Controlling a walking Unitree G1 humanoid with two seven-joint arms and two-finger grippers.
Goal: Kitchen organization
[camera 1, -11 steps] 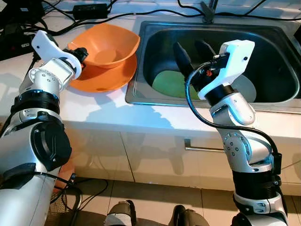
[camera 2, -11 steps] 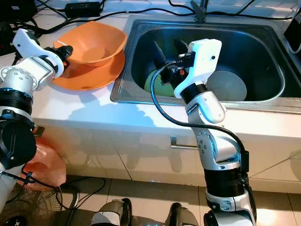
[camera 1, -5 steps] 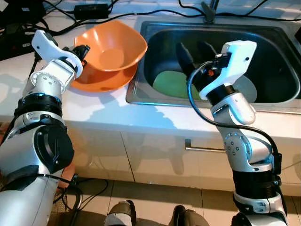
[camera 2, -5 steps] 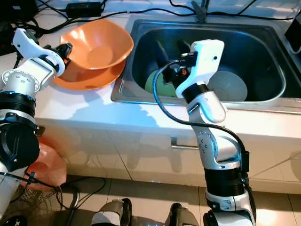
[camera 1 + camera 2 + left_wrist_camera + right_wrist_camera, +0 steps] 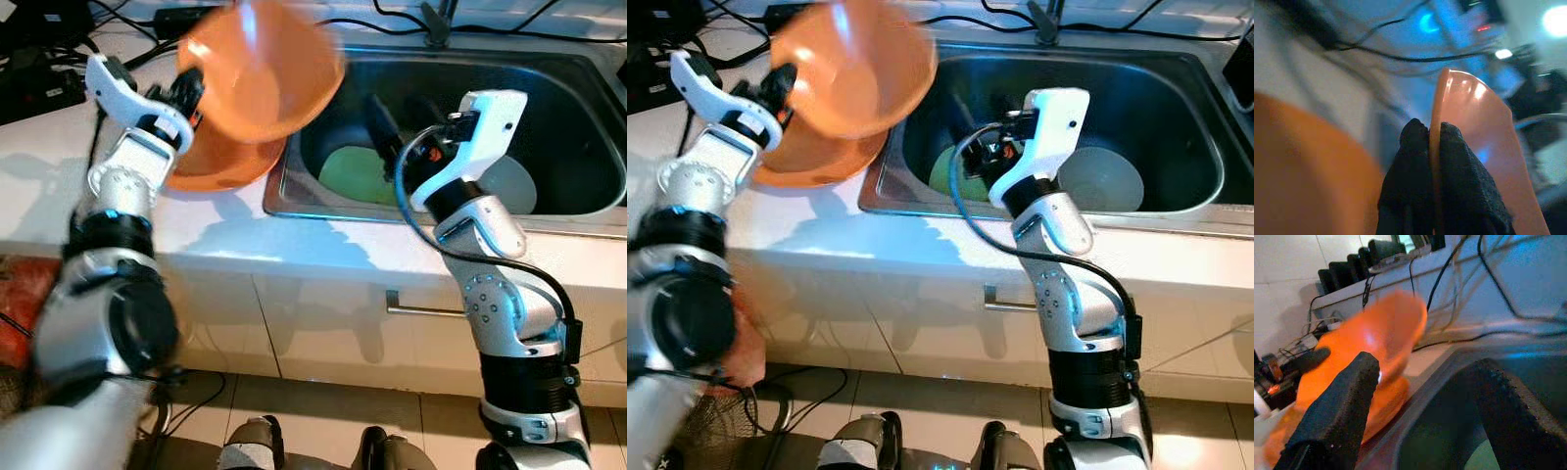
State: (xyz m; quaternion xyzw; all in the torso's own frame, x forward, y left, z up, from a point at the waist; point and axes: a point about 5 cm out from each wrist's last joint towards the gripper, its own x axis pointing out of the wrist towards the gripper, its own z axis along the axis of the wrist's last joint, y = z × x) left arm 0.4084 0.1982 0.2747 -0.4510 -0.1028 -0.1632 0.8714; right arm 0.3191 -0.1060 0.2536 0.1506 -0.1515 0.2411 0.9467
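An orange bowl (image 5: 260, 73) hangs tilted and blurred above the counter, near the sink's left corner. My left gripper (image 5: 186, 93) is shut on its rim; in the left wrist view the black fingertips (image 5: 1457, 161) pinch the thin orange edge (image 5: 1436, 112). Below it an orange plate (image 5: 220, 162) lies on the white counter. My right gripper (image 5: 392, 117) hovers open over the steel sink (image 5: 588, 201), above a green plate (image 5: 353, 174). In the right wrist view its fingers (image 5: 1342, 401) stand wide apart, with the bowl (image 5: 1386, 338) beyond them.
A grey plate (image 5: 514, 186) lies in the sink beside the green one. Black cables and a power adapter (image 5: 186, 15) run along the back of the counter, and a tap base (image 5: 436, 29) stands behind the sink. A red bag (image 5: 20, 318) sits on the floor at left.
My left gripper has lifted the orange bowl off the orange plate and swung it up and rightward toward the sink, tilting it. The right arm has hardly moved.
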